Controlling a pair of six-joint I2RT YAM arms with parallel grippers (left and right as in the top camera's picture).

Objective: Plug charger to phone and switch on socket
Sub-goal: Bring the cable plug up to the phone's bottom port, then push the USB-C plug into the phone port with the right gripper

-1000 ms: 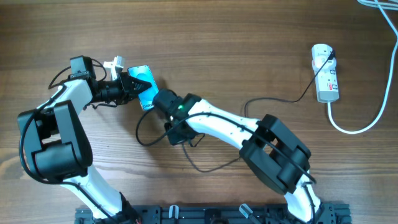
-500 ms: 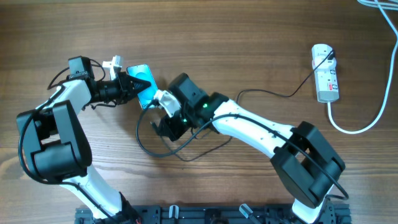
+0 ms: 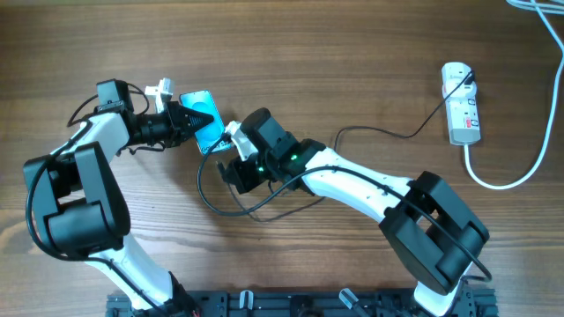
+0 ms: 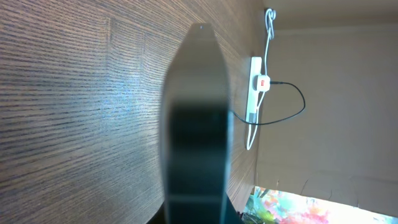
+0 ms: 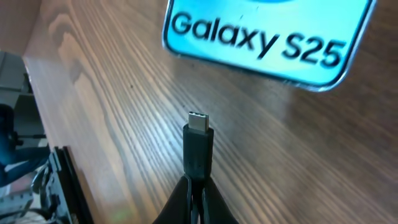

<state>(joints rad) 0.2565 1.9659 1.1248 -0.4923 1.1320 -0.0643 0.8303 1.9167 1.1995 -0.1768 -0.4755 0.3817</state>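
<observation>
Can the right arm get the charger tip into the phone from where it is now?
Probably yes: the charger tip points at the phone, with only bare table between them.

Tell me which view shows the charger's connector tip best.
Right wrist: the connector tip is close and sharp, just short of the phone. Overhead shows the charger's cable, but its tip only small; the left wrist only its far end at the socket.
</observation>
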